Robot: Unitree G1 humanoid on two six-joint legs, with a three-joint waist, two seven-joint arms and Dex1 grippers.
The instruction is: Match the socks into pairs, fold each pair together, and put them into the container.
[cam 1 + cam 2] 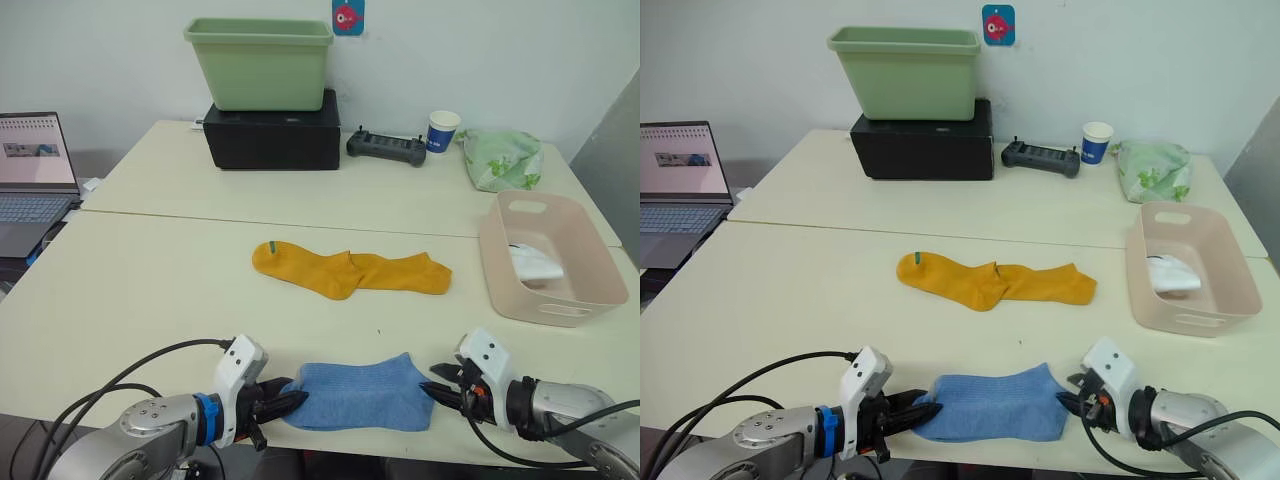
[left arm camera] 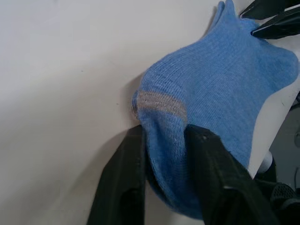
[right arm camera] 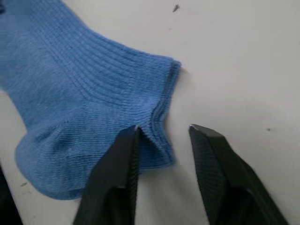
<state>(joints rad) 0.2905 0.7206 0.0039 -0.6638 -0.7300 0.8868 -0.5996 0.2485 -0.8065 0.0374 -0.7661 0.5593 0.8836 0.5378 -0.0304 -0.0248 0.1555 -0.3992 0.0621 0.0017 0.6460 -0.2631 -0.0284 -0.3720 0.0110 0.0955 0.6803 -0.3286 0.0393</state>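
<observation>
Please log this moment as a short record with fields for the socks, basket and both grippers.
blue socks: flat at the near table edge, between the grippers
yellow socks: mid-table, laid end to end
basket: on the robot's right, white socks inside
left gripper: fingers either side of the blue toe end
right gripper: open at the blue cuff end
</observation>
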